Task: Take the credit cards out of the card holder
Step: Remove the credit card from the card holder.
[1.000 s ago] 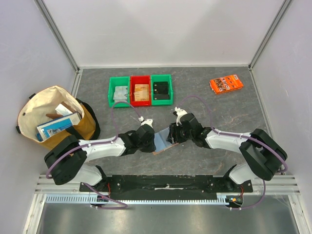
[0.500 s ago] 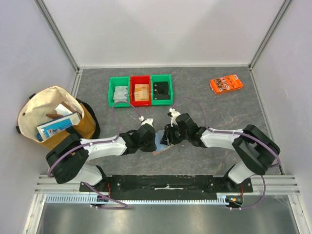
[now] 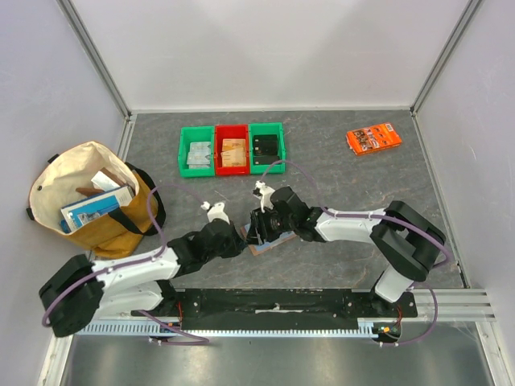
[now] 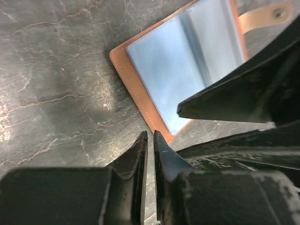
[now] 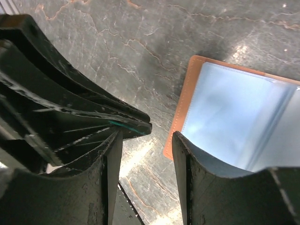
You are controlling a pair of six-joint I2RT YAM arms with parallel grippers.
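Near the middle of the surface (image 3: 338, 177), close to the arm bases, the wallet (image 3: 273, 241) lies open and flat with its inside facing up. From above it is mostly hidden under the two arms, and only a brown strip of its edge and bits of its light blue inside show. The wrist views show it more fully (image 4: 183, 65): light blue panels inside a reddish-brown stitched border, with its tab (image 4: 262, 16) sticking out at one side. Whether any cards sit behind those panels cannot be told.

The left tool (image 4: 150, 137) is almost fully closed, with only a thin dark slit between its fingers, and nothing can be seen gripped in it. Its tips sit low, just beside a corner of the wallet; contact cannot be judged. The right tool (image 5: 147, 140) faces it from the other side with its fingers parted about halfway and nothing between them. One finger overlaps the wallet's edge in its own view, and the other is over bare stone-patterned surface. The two tools are very close together.

At the back stand three bins in a row. The left green bin (image 3: 183, 153) holds greyish cards (image 3: 198, 153), the red bin (image 3: 233, 131) holds tan pieces, and the right green bin (image 3: 267, 129) holds black ones. An orange packet (image 3: 374, 137) lies well apart at the far right, and a cloth bag (image 3: 56, 189) stands at the far left.
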